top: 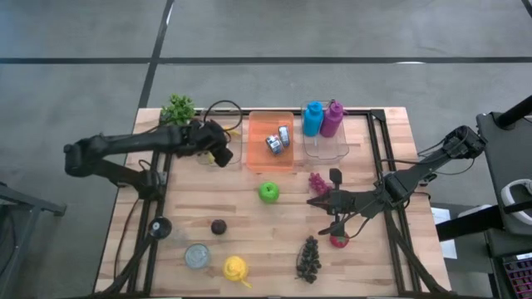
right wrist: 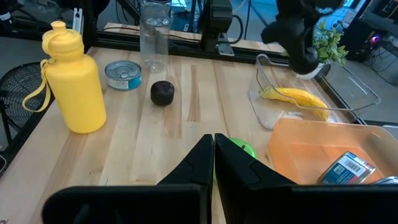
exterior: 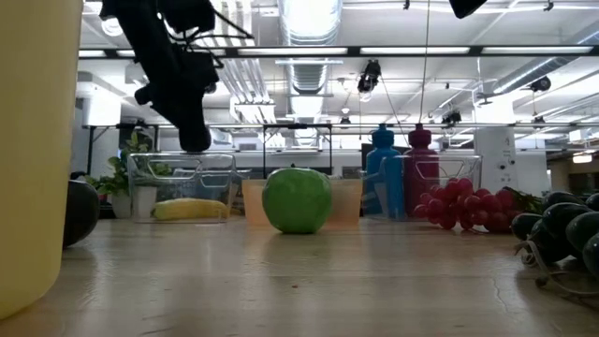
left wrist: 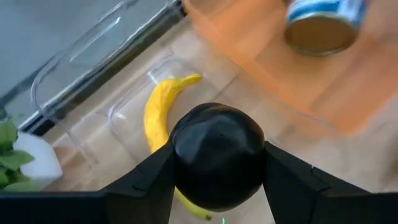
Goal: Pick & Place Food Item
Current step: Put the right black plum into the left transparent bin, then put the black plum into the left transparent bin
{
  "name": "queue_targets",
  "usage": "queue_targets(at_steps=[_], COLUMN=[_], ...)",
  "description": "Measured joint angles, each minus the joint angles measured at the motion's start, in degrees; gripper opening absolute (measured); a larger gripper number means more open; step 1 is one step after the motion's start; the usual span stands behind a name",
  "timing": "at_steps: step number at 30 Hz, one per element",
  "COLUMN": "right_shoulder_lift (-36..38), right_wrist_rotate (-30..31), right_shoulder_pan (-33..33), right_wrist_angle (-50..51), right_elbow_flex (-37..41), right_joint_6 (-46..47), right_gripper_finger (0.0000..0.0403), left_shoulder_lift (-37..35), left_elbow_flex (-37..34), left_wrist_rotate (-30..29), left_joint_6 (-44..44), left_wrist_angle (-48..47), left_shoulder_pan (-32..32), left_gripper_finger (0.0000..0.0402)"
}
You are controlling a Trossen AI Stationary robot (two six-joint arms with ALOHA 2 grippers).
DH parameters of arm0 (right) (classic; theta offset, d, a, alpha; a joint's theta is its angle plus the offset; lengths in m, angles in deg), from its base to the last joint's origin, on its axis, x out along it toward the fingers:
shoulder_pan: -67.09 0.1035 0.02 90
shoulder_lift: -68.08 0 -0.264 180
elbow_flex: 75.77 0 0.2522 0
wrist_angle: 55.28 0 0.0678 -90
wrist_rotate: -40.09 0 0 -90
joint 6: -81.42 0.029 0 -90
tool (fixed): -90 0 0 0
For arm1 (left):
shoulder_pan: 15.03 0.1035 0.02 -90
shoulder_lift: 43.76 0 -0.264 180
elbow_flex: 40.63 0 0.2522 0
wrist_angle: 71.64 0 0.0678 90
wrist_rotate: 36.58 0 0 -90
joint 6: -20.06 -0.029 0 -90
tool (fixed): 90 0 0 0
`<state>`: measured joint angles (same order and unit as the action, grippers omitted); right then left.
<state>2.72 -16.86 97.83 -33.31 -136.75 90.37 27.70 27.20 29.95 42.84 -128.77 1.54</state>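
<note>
Above the clear bin (left wrist: 81, 81) holding a banana (left wrist: 158, 112), the left gripper (left wrist: 217, 163) jaws clamp a dark plum (left wrist: 217, 152); right gripper (right wrist: 213, 163) hovers mid-table, jaws closed, empty

The left hand (left wrist: 217, 165) holding a plum (left wrist: 217, 155) hangs above a bin (right wrist: 317, 93) containing a banana (left wrist: 158, 115); a tray (top: 270, 141) lies just beside.

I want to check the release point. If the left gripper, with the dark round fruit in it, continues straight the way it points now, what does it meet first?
Probably the banana in the clear container: the left gripper, shut on the dark round fruit, points right at it. Depth is unclear.
</note>
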Motion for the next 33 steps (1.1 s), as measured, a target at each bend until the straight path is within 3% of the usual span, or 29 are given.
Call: queue_targets(at_steps=[7, 26, 33], right_shoulder_lift=[0.0, 0.0, 0.0], right_wrist_rotate=[0.0, 0.0, 0.0], right_shoulder_pan=[0.0, -0.08, -0.07], right_wrist_angle=[-0.01, 0.0, 0.05], right_elbow_flex=[0.0, 0.0, -0.02], right_joint_6=[0.0, 0.0, 0.0], right_gripper_finger=[0.0008, 0.0008, 0.0008], left_shoulder_lift=[2.23, 3.27, 0.55], left_elbow_flex=[-0.02, -0.02, 0.35], left_wrist_rotate=[0.35, 1.67, 9.26], left_joint_6=[-0.33, -0.33, -3.2], left_wrist_angle=[0.48, 0.9, -2.3], left_shoulder_pan=[0.77, 0.77, -0.93], left_gripper_finger=[0.022, 0.034, 0.0354])
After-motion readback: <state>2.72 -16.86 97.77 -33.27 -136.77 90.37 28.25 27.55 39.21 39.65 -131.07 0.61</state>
